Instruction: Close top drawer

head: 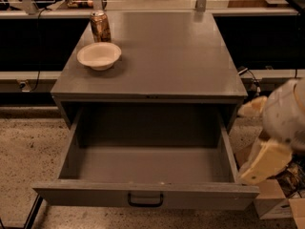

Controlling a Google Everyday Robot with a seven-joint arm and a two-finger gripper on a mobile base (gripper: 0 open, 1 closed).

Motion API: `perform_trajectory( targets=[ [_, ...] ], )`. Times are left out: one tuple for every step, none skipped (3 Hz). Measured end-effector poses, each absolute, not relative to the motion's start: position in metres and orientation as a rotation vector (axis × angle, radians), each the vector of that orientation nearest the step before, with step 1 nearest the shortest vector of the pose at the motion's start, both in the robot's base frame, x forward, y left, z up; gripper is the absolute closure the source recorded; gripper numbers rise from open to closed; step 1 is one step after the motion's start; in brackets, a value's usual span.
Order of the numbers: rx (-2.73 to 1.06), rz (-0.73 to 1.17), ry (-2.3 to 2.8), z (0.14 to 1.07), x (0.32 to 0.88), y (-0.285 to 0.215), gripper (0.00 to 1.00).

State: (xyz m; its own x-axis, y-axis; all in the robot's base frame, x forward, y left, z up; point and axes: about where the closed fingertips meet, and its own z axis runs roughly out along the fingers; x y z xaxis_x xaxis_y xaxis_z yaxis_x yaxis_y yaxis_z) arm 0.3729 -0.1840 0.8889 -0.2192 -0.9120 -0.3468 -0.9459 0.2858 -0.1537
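Observation:
The top drawer (147, 166) is a wide, deep grey metal drawer, pulled far out of the grey cabinet (157, 61) and empty inside. Its front panel (95, 195) faces me at the bottom of the camera view, with a small black pull handle (145, 202) at its centre. My gripper (266, 160), cream-coloured, hangs at the right, just outside the drawer's right front corner and about level with the drawer's rim. It holds nothing that I can see. The arm's rounded white joint (286, 116) is above it.
A cream bowl (99, 55) and a drink can (100, 26) stand on the cabinet top at the back left. Cardboard boxes (276, 197) lie on the speckled floor (28, 147) to the right of the drawer. Dark shelving runs behind the cabinet.

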Motion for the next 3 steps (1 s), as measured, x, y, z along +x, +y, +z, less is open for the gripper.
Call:
perform_trajectory(
  targets=[
    [-1.633, 0.210, 2.177, 0.838, 0.350, -0.160, 0.41],
    [-1.577, 0.283, 2.187, 0.789, 0.325, -0.149, 0.65],
    [-1.528, 0.338, 2.193, 0.751, 0.300, -0.143, 0.88]
  ],
)
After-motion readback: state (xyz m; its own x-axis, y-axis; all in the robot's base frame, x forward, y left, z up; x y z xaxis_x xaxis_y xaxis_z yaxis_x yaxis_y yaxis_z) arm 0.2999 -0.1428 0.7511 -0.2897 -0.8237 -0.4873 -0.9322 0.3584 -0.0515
